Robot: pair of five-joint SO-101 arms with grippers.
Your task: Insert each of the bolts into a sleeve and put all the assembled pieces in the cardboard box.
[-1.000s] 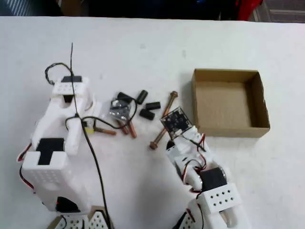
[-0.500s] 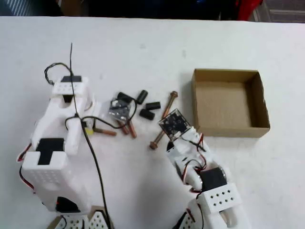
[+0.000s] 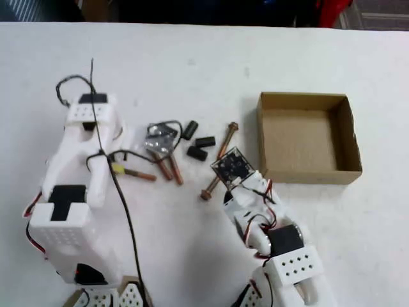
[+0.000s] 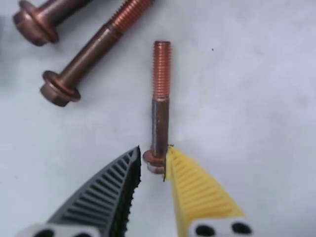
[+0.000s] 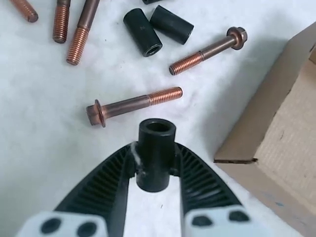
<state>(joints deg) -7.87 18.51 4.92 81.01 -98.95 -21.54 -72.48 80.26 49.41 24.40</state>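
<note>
Over the last second: a slight shift by the left arm away from the near edge of the white tabletop (image 3: 192, 51), and a small creep by the right arm toward the loose bolts (image 5: 133, 104).

At the left pincer (image 4: 152, 148): black and yellow fingers around the flanged head of a long copper-coloured steel bolt (image 4: 160, 98), not yet pinching it, shank flat on the surface.

In the right pincer (image 5: 155, 148): a short black cylindrical sleeve (image 5: 157, 129), clamped upright, bore open.

Just beside the right arm, an open brown cardboard box (image 3: 303, 97), awaiting its first piece.

Judged from this: only the sleeve of a first assembly in hand, mating to come. Lift the bolt, then line up thread with bore.
</note>
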